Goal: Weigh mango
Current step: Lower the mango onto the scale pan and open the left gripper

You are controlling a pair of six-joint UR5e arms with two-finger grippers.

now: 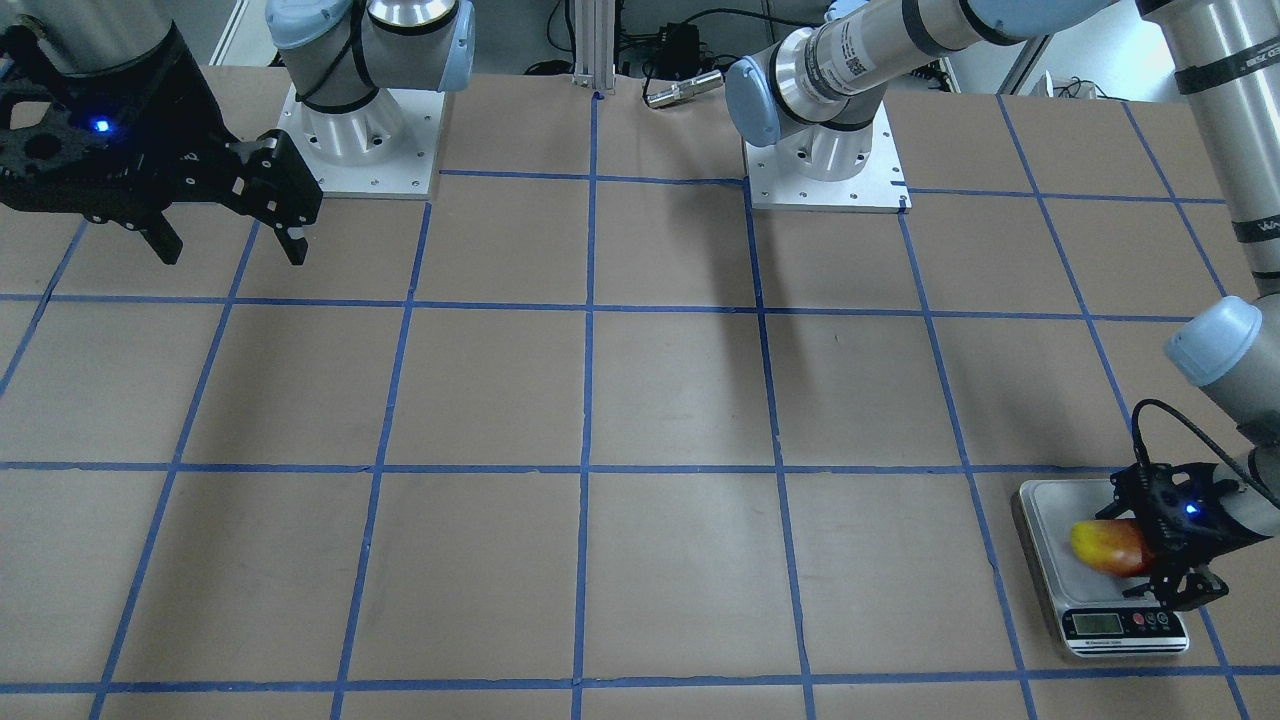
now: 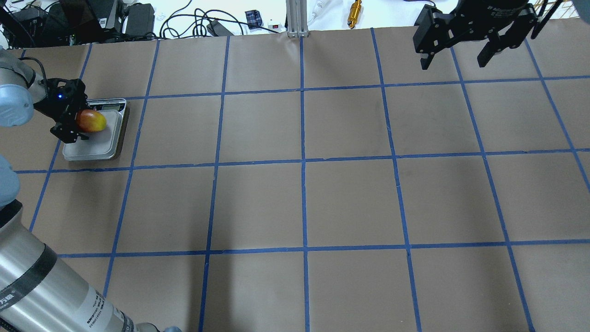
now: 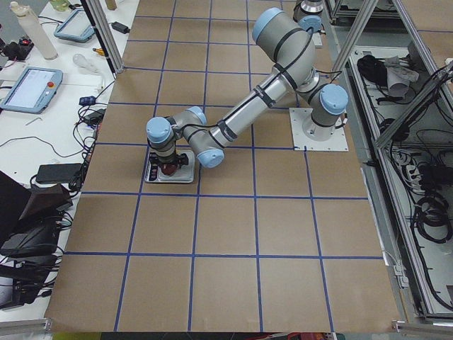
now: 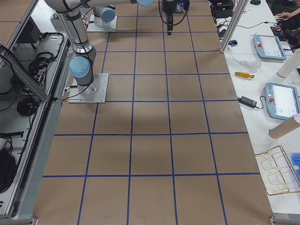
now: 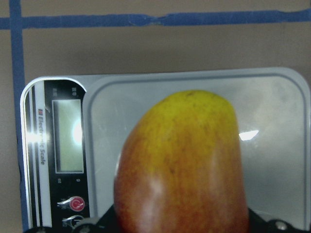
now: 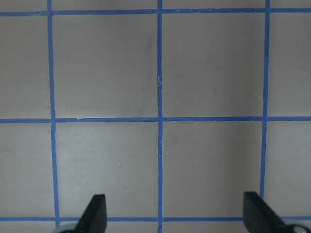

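Mango (image 1: 1108, 547) sits over the scale (image 1: 1050, 510) platform in the front-facing view, its red end between the opening fingers of the left gripper (image 1: 1152, 550). Overhead, the right gripper (image 2: 452, 62) hangs well apart, fingers spread wide, holding nothing.

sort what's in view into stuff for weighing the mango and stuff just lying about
For the job:
mango, being released by the left gripper
scale beneath it

Lying about:
right gripper, open and idle
gold tool at the far edge
teach pendants off to the side
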